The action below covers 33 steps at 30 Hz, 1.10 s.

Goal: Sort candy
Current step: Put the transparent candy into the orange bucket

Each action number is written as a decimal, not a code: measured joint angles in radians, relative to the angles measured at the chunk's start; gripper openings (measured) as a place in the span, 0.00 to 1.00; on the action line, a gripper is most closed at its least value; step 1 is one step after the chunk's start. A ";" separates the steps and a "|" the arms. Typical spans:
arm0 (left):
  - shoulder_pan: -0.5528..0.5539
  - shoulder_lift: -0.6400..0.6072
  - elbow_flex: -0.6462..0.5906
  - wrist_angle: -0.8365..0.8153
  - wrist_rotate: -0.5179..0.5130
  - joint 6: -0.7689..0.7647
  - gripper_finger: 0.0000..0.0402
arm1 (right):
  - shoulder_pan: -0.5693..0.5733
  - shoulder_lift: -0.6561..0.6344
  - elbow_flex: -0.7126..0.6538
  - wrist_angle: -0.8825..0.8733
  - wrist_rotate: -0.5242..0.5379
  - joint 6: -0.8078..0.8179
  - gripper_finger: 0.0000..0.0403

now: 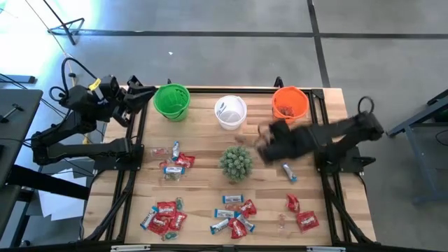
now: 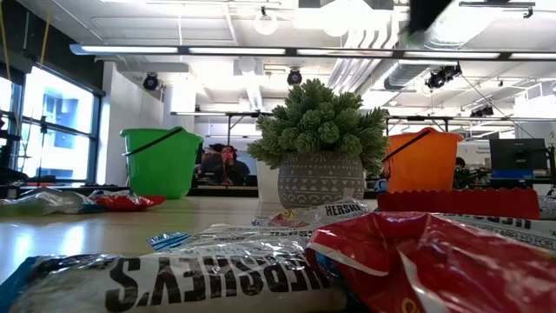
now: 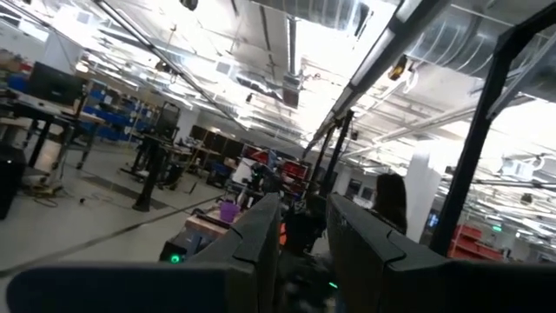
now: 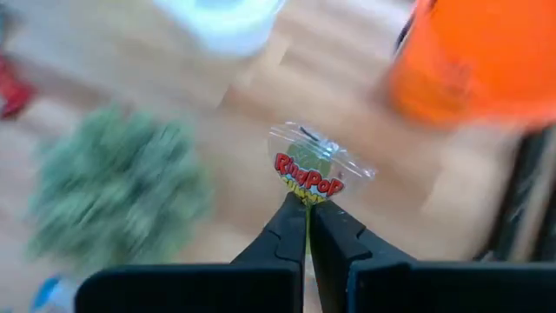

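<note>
Right hand (image 4: 306, 204) pinches the edge of a clear-wrapped Ring Pop candy (image 4: 314, 169), held above the worktop (image 1: 203, 143) between the spiky green plant (image 1: 236, 162) and the orange cup (image 1: 290, 103). Left hand (image 3: 300, 252) waits off the worktop's far left corner, beside the green cup (image 1: 171, 101), fingers slightly apart, holding nothing. Red and blue-and-white candies (image 1: 234, 215) lie scattered along the near edge. Carrying looks under way; next seems a release over a cup, likely the orange one.

Three cups (image 1: 231, 112), one spiky plant (image 1: 236, 162), roughly two dozen wrapped candies (image 1: 234, 215).
</note>
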 joint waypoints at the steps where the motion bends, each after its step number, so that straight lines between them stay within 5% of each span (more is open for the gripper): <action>1: 0.000 0.000 0.000 0.002 -0.004 0.001 0.20 | -0.061 -0.012 0.000 0.000 0.009 -0.083 0.00; 9: 0.000 -0.001 0.000 0.005 -0.025 0.073 0.20 | -0.520 -0.034 0.000 -0.001 0.010 -0.573 0.00; 16: 0.000 -0.001 0.000 0.005 -0.048 0.126 0.20 | -0.787 -0.019 0.000 0.042 -0.075 -0.832 0.00; 26: 0.000 -0.001 0.000 0.007 -0.069 0.186 0.20 | -0.890 -0.018 0.000 0.057 -0.215 -1.067 0.18; 33: 0.000 -0.001 0.000 0.007 -0.144 0.186 0.20 | -0.889 -0.018 0.000 0.001 -0.291 -1.068 0.34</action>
